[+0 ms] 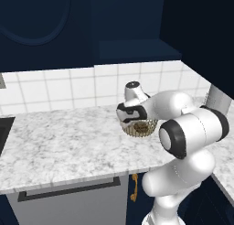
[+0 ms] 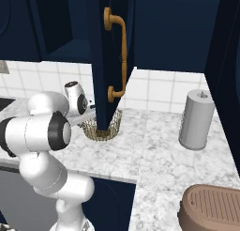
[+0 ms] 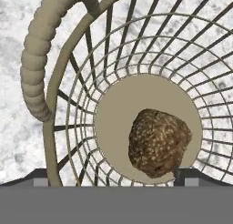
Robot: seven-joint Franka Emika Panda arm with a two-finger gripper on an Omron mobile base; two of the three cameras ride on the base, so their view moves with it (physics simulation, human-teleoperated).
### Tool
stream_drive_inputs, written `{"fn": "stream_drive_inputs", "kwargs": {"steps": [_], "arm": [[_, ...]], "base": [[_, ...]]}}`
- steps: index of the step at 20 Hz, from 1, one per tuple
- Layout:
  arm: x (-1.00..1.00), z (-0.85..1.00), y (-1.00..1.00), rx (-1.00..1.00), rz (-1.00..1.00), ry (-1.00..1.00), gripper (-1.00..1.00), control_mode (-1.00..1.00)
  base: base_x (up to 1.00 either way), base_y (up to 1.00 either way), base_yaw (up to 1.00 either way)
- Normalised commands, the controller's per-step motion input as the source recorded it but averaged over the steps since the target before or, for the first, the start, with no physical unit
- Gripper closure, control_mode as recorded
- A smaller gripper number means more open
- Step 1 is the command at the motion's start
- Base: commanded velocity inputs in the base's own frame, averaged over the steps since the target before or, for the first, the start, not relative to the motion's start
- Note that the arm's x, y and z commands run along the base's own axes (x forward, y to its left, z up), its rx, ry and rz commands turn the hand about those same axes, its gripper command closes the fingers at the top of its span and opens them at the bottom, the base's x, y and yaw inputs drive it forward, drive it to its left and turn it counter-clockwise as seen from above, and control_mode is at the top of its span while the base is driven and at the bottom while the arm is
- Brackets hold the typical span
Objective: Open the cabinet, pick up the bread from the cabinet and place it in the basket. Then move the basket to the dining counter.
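Bread (image 3: 158,142) is sitting loose on the flat floor of the basket (image 3: 35,68), so that part of the job looks done to me. Going left to right in the left base view: dark sink edge at the far left, a long stretch of marbled counter (image 1: 59,141), then the basket (image 1: 139,127) near the tiled back wall with the gripper (image 1: 132,116) parked right on top of it, and the arm's big white joints to the right of that. From the right base view the open cabinet door (image 2: 107,56) with its brass handle (image 2: 118,56) hangs in front of the basket (image 2: 104,129), and a grey canister (image 2: 197,118) stands further right.

Jaws are spread wide and gripping nothing; the tips straddle the bread without touching it, as far as I can tell.

What matters next, I think: the bread is straight below the hand, but the thing to grab now is the basket, and its thick rim curves off to the left in the hand view. So the hand probably needs to shift sideways to get one finger inside the rim and one outside. The loaf is a lump, no real long axis to worry about.
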Motion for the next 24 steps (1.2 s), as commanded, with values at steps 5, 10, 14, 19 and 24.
{"fn": "stream_drive_inputs", "kwargs": {"steps": [5, 10, 14, 19, 24], "arm": [[0.33, -0.37, 0.00, -0.10, 0.05, 0.01, -1.00, -1.00], [0.10, -0.36, -0.04, -0.06, 0.03, 0.00, 1.00, -1.00], [-0.06, -0.41, -0.10, -0.04, 0.00, 0.06, 1.00, -1.00], [-0.12, -0.11, -0.09, 0.00, 0.00, 0.01, 1.00, -1.00], [-0.32, 0.40, -0.10, 0.00, 0.01, -0.01, 1.00, -1.00]], "base": [[0.00, 0.00, 0.00], [0.00, 0.00, 0.00], [0.00, 0.00, 0.00], [0.00, 0.00, 0.00], [0.00, 0.00, 0.00]]}}
